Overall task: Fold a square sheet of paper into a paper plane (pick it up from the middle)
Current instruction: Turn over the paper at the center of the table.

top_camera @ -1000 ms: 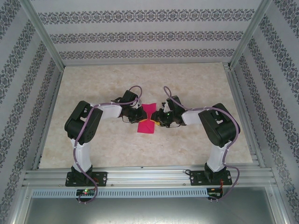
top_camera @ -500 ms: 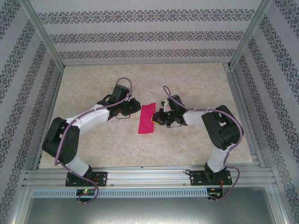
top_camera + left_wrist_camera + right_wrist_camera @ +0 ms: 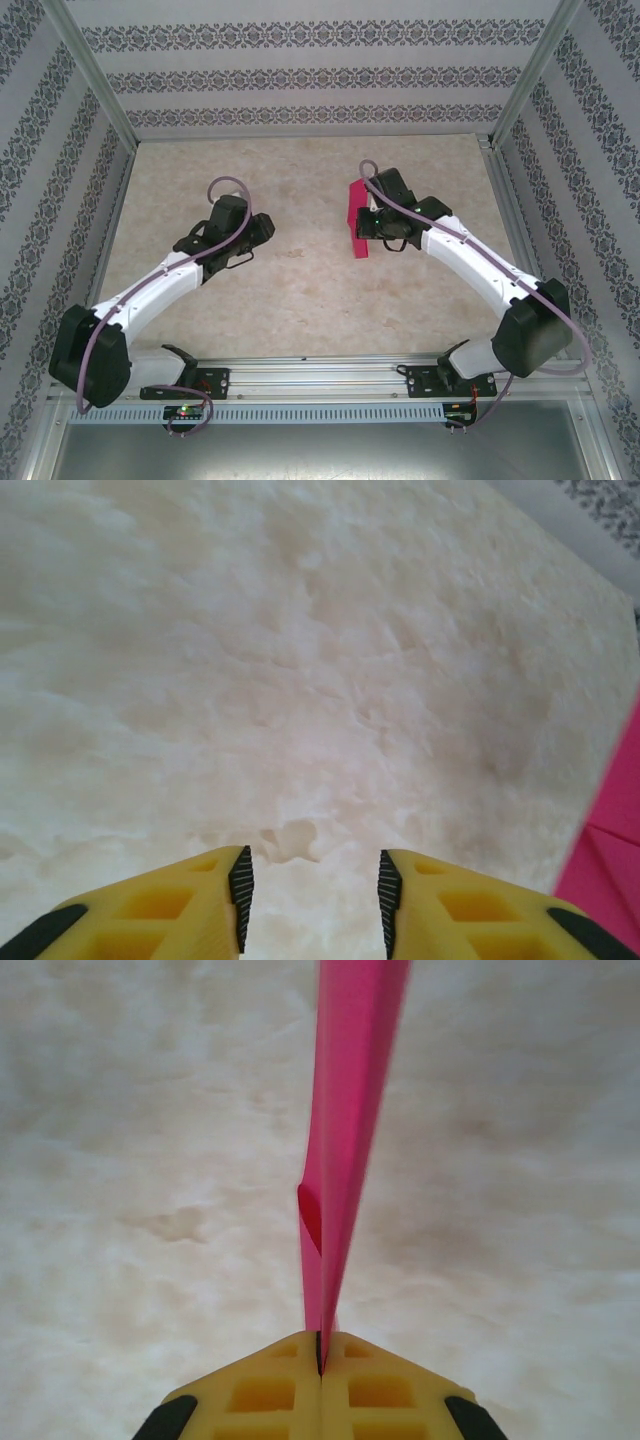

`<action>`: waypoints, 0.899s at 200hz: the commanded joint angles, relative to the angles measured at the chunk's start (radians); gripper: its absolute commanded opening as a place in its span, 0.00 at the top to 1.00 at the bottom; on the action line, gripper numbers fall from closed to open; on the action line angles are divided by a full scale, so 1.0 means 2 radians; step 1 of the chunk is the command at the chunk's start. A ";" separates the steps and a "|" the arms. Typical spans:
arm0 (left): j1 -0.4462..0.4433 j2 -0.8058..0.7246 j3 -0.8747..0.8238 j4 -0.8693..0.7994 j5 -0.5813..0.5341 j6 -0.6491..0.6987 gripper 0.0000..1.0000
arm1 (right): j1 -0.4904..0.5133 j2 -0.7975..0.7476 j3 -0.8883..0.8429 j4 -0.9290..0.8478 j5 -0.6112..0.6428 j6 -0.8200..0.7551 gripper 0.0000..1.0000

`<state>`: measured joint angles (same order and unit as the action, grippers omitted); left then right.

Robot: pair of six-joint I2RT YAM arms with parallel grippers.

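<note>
The square sheet of paper (image 3: pixel 354 222) is magenta-pink and folded into a narrow strip. It is held on edge above the table, right of centre. My right gripper (image 3: pixel 367 224) is shut on its middle. In the right wrist view the folded paper (image 3: pixel 345 1140) rises straight up from the closed right gripper (image 3: pixel 320 1345), with the layers parting slightly on the left. My left gripper (image 3: pixel 266 230) is left of the paper and apart from it. In its wrist view the left gripper (image 3: pixel 312 882) stands open over bare table, and a corner of the pink paper (image 3: pixel 612 865) shows at the right edge.
The beige marbled table (image 3: pixel 300 290) is walled on three sides by patterned panels (image 3: pixel 300 75) and metal posts. An aluminium rail (image 3: pixel 320 378) with both arm bases runs along the near edge.
The left gripper let go of the paper, opened and swung back to the left. The right gripper closed on the folded paper and carried it up and toward the far right.
</note>
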<state>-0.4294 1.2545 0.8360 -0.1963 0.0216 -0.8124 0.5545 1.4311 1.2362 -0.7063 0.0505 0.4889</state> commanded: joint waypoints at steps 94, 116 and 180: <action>0.015 -0.084 -0.049 -0.056 -0.113 -0.049 0.48 | 0.129 0.231 0.135 -0.159 0.111 0.042 0.85; 0.017 -0.085 -0.050 -0.058 -0.108 -0.050 0.47 | 0.141 0.279 0.180 -0.122 0.012 0.047 0.75; 0.023 -0.035 -0.025 -0.040 -0.016 -0.014 0.43 | 0.067 0.161 -0.015 0.150 -0.200 0.098 0.67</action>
<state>-0.3939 1.1221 0.7486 -0.2855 -0.1249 -0.8856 0.7902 1.8694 1.3918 -0.6540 -0.1520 0.6090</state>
